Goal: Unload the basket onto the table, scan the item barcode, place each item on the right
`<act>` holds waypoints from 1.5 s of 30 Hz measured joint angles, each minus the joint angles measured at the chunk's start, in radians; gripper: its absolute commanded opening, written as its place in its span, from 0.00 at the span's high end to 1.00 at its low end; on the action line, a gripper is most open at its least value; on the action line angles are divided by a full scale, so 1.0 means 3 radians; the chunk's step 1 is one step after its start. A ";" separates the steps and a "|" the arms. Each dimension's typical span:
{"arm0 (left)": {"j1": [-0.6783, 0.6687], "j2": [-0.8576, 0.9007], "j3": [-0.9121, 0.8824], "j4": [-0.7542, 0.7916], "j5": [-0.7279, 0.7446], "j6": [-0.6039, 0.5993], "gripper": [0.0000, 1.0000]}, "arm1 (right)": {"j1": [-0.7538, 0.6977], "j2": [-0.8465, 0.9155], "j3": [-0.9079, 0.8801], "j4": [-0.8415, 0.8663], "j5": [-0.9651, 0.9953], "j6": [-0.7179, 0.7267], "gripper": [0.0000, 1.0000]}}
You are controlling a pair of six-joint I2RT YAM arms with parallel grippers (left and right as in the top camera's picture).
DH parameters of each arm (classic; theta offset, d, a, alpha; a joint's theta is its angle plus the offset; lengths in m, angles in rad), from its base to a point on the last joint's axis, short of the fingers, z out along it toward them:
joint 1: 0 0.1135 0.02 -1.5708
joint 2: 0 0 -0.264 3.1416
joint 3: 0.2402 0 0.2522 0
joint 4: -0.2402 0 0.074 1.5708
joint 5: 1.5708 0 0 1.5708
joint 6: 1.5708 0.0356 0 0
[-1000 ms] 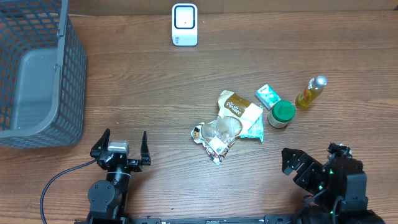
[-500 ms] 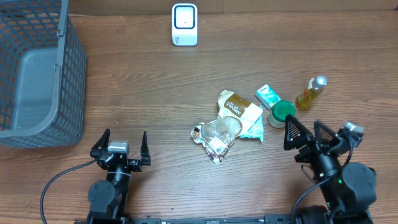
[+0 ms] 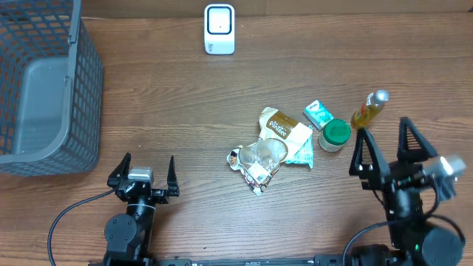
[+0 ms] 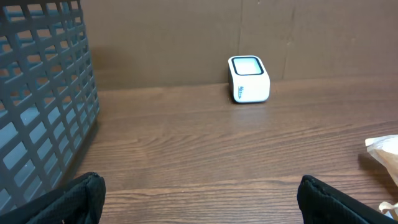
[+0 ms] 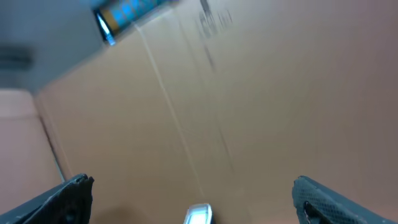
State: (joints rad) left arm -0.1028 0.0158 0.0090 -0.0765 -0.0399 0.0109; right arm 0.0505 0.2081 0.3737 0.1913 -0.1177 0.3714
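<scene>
Both grippers are gaping wide and holding nothing. The right gripper (image 3: 383,130) is hovering nearest the items: the jar (image 3: 335,134) is sitting well below and left of its jaws, the bottle (image 3: 369,109) below and ahead. The left gripper (image 3: 148,164) is resting well apart. The scanner (image 3: 219,29) is standing far beyond.

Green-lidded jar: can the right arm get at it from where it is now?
Probably yes. The right claw is open well above and to the right of the green-lidded jar, nothing between them; the yellow bottle, teal box and teal packet are close by the jar.
</scene>
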 measured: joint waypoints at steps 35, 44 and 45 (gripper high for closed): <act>0.0000 0.0000 0.0000 0.0000 0.0000 0.0001 0.00 | -0.0014 -0.0654 -0.1186 -0.0930 0.0094 -0.0369 0.00; 0.0000 0.0000 0.0000 0.0000 0.0000 0.0001 0.00 | -0.0014 -0.0654 -0.1186 -0.0921 0.0098 -0.0712 0.00; 0.0000 0.0000 0.0000 0.0000 0.0000 0.0001 0.00 | -0.0014 -0.0654 -0.1186 -0.0917 0.0098 -0.0779 0.00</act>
State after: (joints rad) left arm -0.1028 0.0158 0.0090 -0.0765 -0.0399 0.0113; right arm 0.0463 0.0120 0.0177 -0.0837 -0.0883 0.1375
